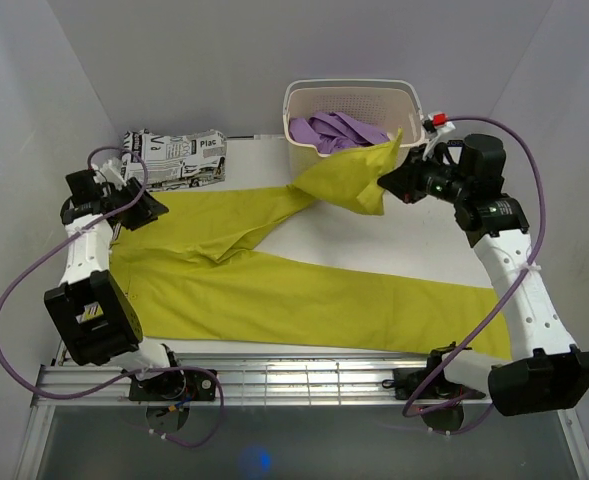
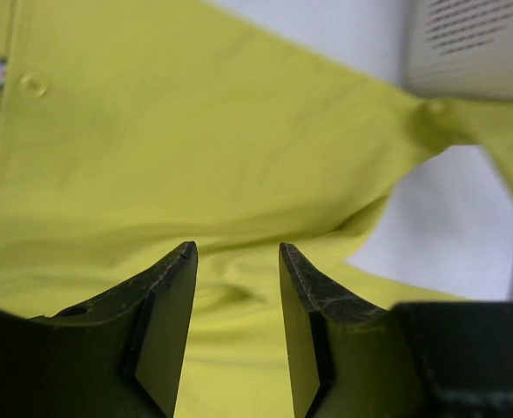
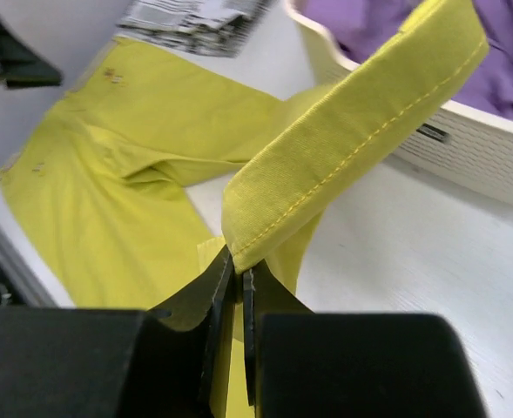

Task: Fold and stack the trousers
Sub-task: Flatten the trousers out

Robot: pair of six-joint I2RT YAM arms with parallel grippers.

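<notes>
Right end effector (image 3: 236,268) clamped on trousers (image 1: 274,285) hem; suggest carrying it toward 9 o'clock, low and taut. Left end effector (image 2: 237,257) apart, empty.

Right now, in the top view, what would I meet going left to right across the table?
Left gripper → newspaper-print garment → white basket. The trousers span the whole width, and the right gripper, shut on a trouser leg, overlaps the basket, so both are left out.
</notes>
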